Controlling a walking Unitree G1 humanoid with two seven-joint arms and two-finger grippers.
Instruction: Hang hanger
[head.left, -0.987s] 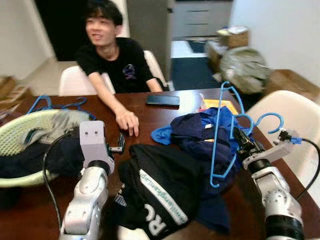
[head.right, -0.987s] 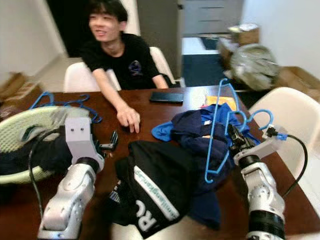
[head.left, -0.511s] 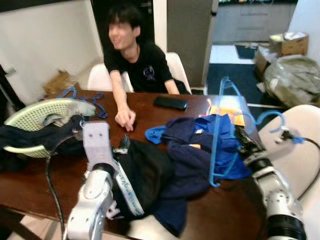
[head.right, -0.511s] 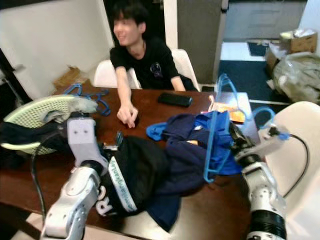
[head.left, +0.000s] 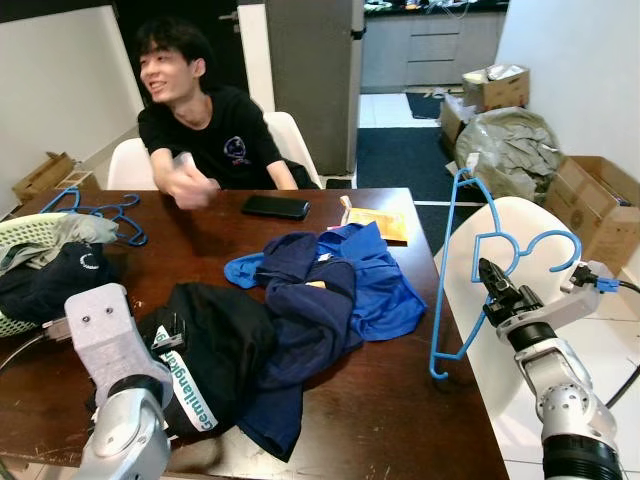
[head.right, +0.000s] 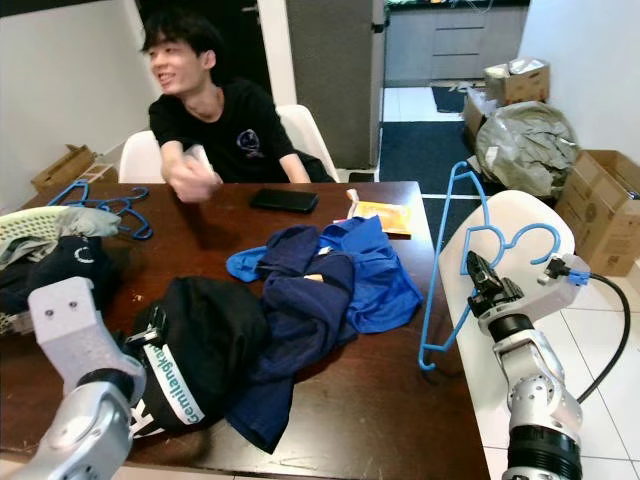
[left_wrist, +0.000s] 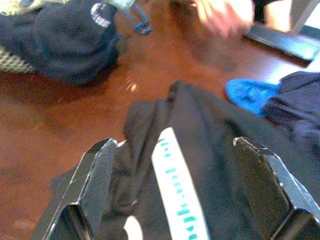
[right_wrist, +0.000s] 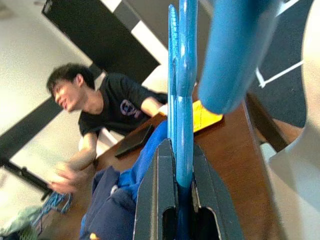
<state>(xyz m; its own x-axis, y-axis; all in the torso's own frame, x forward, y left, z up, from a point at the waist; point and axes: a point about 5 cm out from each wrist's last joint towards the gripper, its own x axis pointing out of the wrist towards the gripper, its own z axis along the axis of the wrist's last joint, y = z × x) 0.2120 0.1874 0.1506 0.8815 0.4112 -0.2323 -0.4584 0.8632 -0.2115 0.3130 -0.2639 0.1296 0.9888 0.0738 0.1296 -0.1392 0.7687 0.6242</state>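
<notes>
Right gripper (head.left: 487, 271) now holding blue hanger (head.left: 462, 262) off to the right of the table (head.left: 400, 400), in front of white chair (head.left: 500, 225); a second ago resting against the blue garment (head.left: 375, 275) on the tabletop, so hanger lifted free of the clothes. Whole view also shifting as the head pulls back and turns right — camera motion, not the table moving. Meaning for the task, as a judgement: pick-up finished, carrying stage starting, a rail or hook yet to be found.

Fingers (right_wrist: 165, 190) pinching shut on the hanger, blue plastic sandwiched between both black pads in the right wrist view.

Hanger itself: thin blue plastic, triangular frame hanging long and narrow, near vertical, hook curling out to the right beyond the gripper. No garment on it. Lower corner dangling just inside the table edge.

Left gripper (left_wrist: 185, 195) hovering low over black garment (left_wrist: 200, 150) with white band and teal lettering, fingers spread wide, gripping nothing.

Person (head.left: 200, 110) in black shirt sitting at far side, hand (head.left: 185, 180) raised and blurring. Phone (head.left: 274, 207) lying nearby. More blue hangers (head.left: 100, 210) beside laundry basket (head.left: 25, 230) at far left.
</notes>
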